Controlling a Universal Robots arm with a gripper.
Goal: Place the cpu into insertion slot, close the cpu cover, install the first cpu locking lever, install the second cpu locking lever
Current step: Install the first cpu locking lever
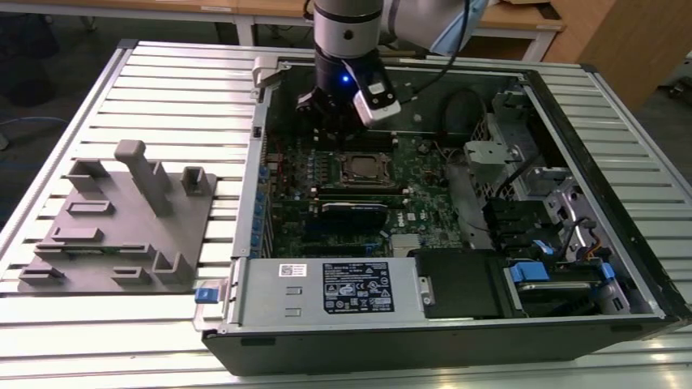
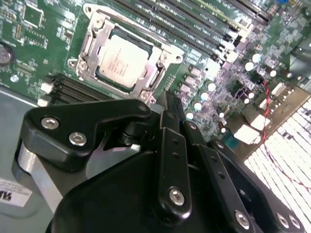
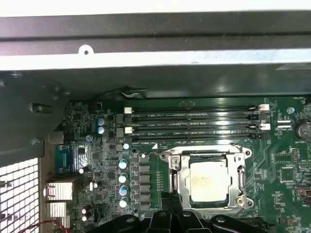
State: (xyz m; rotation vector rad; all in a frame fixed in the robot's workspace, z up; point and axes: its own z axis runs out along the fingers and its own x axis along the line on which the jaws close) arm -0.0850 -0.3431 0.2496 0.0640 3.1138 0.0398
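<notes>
The cpu [image 2: 124, 60] lies flat in the insertion slot [image 3: 245, 201], pale metal top up, also visible at the cpu [image 3: 208, 182]. The silvery cpu cover [image 2: 156, 73] lies down around its edges, cover [image 3: 178, 180]. A thin metal lever [image 2: 127, 24] runs along one side of the socket. My gripper [image 2: 165, 99] hangs just beside the socket, fingers together with nothing between them. In the exterior view the gripper [image 1: 330, 121] sits over the board just behind the socket [image 1: 368, 168]. Its black fingertips [image 3: 170, 218] show at the socket's edge in the first wrist view.
The board sits inside an open computer case [image 1: 562, 105] on a slatted table. Long black memory slots [image 3: 194, 121] run beside the socket. A grey fixture block [image 1: 119, 219] stands at the exterior view's left. A power supply [image 1: 324, 288] and drive bays [image 1: 540, 275] fill the case's near side.
</notes>
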